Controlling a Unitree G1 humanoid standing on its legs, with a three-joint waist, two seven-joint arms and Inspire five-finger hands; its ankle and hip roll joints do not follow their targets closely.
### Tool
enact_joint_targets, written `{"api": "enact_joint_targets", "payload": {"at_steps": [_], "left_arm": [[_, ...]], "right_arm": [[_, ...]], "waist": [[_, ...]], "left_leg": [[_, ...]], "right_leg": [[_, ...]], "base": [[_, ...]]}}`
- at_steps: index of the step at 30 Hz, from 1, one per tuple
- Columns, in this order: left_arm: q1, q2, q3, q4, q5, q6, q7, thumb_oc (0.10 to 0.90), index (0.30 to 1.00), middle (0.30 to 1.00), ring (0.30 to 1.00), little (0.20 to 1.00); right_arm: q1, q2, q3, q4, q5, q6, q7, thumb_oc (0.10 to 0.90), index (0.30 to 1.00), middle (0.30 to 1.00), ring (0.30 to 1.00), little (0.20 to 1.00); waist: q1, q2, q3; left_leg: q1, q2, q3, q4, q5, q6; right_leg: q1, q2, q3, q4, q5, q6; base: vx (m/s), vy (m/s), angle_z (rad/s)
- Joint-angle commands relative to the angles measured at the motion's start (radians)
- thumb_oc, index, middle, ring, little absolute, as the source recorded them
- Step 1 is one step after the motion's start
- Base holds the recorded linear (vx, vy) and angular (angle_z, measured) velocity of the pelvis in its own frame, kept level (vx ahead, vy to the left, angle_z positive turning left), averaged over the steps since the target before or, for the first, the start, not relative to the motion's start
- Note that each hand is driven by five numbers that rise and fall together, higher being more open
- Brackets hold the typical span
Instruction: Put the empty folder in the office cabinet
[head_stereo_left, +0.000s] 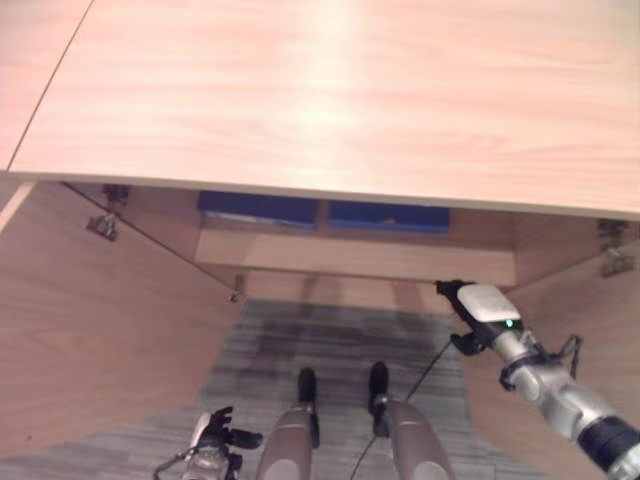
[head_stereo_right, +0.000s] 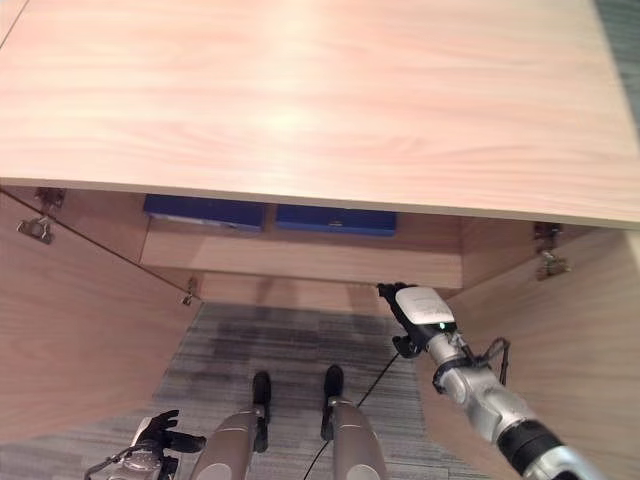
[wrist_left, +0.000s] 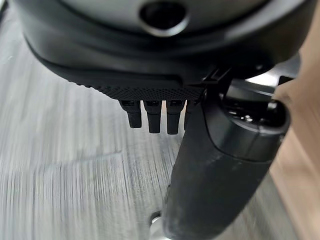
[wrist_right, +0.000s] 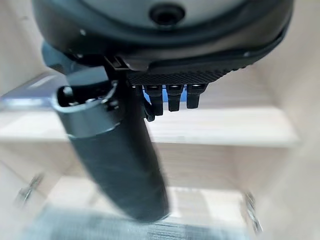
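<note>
2 blue folders, 2 open cabinet doors

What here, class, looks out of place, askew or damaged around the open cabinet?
A black cable trailing across the floor stands out. Both cabinet doors hang open, and two blue folders lie flat side by side on the shelf. The right hand is raised before the shelf, open and empty; the left hand hangs low, open.

Both eye views look straight down from the robot's head onto the cabinet, and they share its top, its open doors and the shelf under the top. Each wrist view sits very close behind its own robot hand, the right one facing the shelf.
</note>
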Motion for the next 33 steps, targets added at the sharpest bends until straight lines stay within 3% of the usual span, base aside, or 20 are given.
{"api": "enact_joint_targets", "payload": {"at_steps": [1, 3, 8, 9, 18, 21, 22, 24, 25, 26, 28, 33], "left_arm": [[0.062, -0.005, 0.005, 0.009, 0.085, -0.01, 0.049, 0.8, 0.9, 0.9, 0.9, 0.9], [0.055, -0.022, -0.01, 0.009, 0.091, -0.009, 0.056, 0.8, 0.9, 0.9, 0.9, 0.9], [0.048, -0.049, -0.041, -0.009, 0.088, -0.007, 0.06, 0.8, 0.9, 0.9, 0.9, 0.9], [0.038, -0.065, -0.067, -0.009, 0.098, -0.006, 0.055, 0.8, 0.9, 0.9, 0.9, 0.9], [0.051, -0.097, -0.132, -0.013, 0.136, -0.005, 0.031, 0.8, 0.9, 0.9, 0.9, 0.9], [0.07, -0.097, -0.121, -0.001, 0.129, 0.001, 0.017, 0.8, 0.9, 0.9, 0.9, 0.9], [0.08, -0.097, -0.114, 0.018, 0.13, 0.013, 0.015, 0.8, 0.9, 0.9, 0.9, 0.9], [0.08, -0.097, -0.114, 0.018, 0.13, 0.013, 0.016, 0.8, 0.9, 0.9, 0.9, 0.9], [0.092, -0.09, -0.094, 0.049, 0.129, 0.019, 0.012, 0.8, 0.9, 0.9, 0.9, 0.9], [0.103, -0.078, -0.067, 0.075, 0.122, 0.018, 0.005, 0.8, 0.9, 0.9, 0.9, 0.9], [0.112, -0.066, -0.05, 0.095, 0.129, 0.018, -0.007, 0.8, 0.9, 0.9, 0.9, 0.9], [0.113, -0.024, -0.005, 0.135, 0.188, 0.043, -0.028, 0.8, 0.9, 0.9, 0.9, 0.9]], "right_arm": [[0.032, -0.007, -0.027, -0.033, 0.102, -0.019, -0.025, 0.8, 0.9, 0.9, 0.9, 0.9], [0.092, 0.038, -0.081, 0.02, 0.145, -0.007, -0.032, 0.8, 0.9, 0.9, 0.9, 0.9], [0.129, 0.146, -0.157, 0.18, 0.283, 0.007, -0.051, 0.8, 0.9, 0.9, 0.9, 0.9], [0.122, 0.207, -0.198, 0.279, 0.382, 0.005, -0.057, 0.8, 0.9, 0.9, 0.9, 0.9], [0.1, 0.333, -0.303, 0.55, 0.634, 0.002, -0.045, 0.8, 0.9, 0.9, 0.9, 0.9], [0.087, 0.358, -0.327, 0.629, 0.697, 0.009, -0.025, 0.8, 0.9, 0.9, 0.9, 0.9], [0.086, 0.369, -0.344, 0.67, 0.735, 0.007, -0.02, 0.8, 0.9, 0.9, 0.9, 0.9], [0.086, 0.369, -0.344, 0.67, 0.735, 0.006, -0.02, 0.8, 0.9, 0.9, 0.9, 0.9], [0.095, 0.368, -0.384, 0.71, 0.77, -0.002, -0.009, 0.8, 0.9, 0.9, 0.9, 0.9], [0.104, 0.367, -0.436, 0.735, 0.821, -0.013, -0.004, 0.8, 0.9, 0.9, 0.9, 0.9], [0.112, 0.362, -0.47, 0.748, 0.849, -0.014, -0.002, 0.8, 0.9, 0.9, 0.9, 0.9], [0.115, 0.327, -0.511, 0.653, 0.92, -0.048, -0.02, 0.8, 0.9, 0.9, 0.9, 0.9]], "waist": [[-0.047, -0.004, -0.106], [-0.066, 0.004, -0.145], [-0.077, 0.025, -0.189], [-0.082, 0.032, -0.201], [-0.102, 0.048, -0.215], [-0.101, 0.065, -0.188], [-0.092, 0.094, -0.174], [-0.092, 0.093, -0.173], [-0.096, 0.115, -0.18], [-0.096, 0.115, -0.197], [-0.092, 0.098, -0.226], [-0.106, 0.057, -0.282]], "left_leg": [[0.15, -0.038, -0.026, -0.168, -0.061, 0.027], [0.195, -0.058, -0.017, -0.276, -0.034, 0.031], [0.247, -0.08, -0.012, -0.398, 0.02, 0.038], [0.269, -0.093, -0.009, -0.443, 0.042, 0.042], [0.297, -0.143, 0.046, -0.463, 0.049, 0.071], [0.297, -0.133, 0.093, -0.463, 0.061, 0.078], [0.289, -0.102, 0.129, -0.463, 0.072, 0.079], [0.289, -0.103, 0.129, -0.463, 0.072, 0.079], [0.297, -0.077, 0.153, -0.463, 0.05, 0.079], [0.283, -0.068, 0.187, -0.463, 0.063, 0.08], [0.28, -0.071, 0.208, -0.463, 0.058, 0.075], [0.277, -0.048, 0.277, -0.463, 0.047, 0.055]], "right_leg": [[0.071, 0.061, 0.016, -0.154, 0.054, 0.105], [0.07, 0.055, 0.019, -0.164, 0.082, 0.118], [0.073, 0.045, 0.015, -0.172, 0.111, 0.136], [0.067, 0.042, 0.018, -0.171, 0.126, 0.145], [0.049, 0.013, 0.037, -0.178, 0.181, 0.183], [0.019, -0.02, -0.03, -0.107, 0.148, 0.191], [0.035, -0.064, -0.123, -0.012, 0.064, 0.157], [0.033, -0.065, -0.123, -0.007, 0.061, 0.157], [0.056, -0.108, -0.121, 0.118, -0.01, 0.148], [0.085, -0.139, -0.103, 0.152, -0.006, 0.138], [0.151, -0.143, -0.098, 0.063, 0.004, 0.155], [0.199, -0.061, -0.017, -0.154, 0.04, 0.182]], "base": [[0.01, 0.204, -0.25], [-0.06, 0.192, -0.21], [-0.12, 0.157, -0.12], [-0.12, 0.115, -0.08], [-0.13, 0.151, -0.21], [-0.17, 0.093, -0.38], [-0.2, 0.071, -0.58], [-0.09, 0.05, -0.43], [-0.1, 0.045, -0.8], [-0.07, 0.025, -0.83], [0.07, -0.093, -0.66], [0.09, -0.16, -0.69]]}}
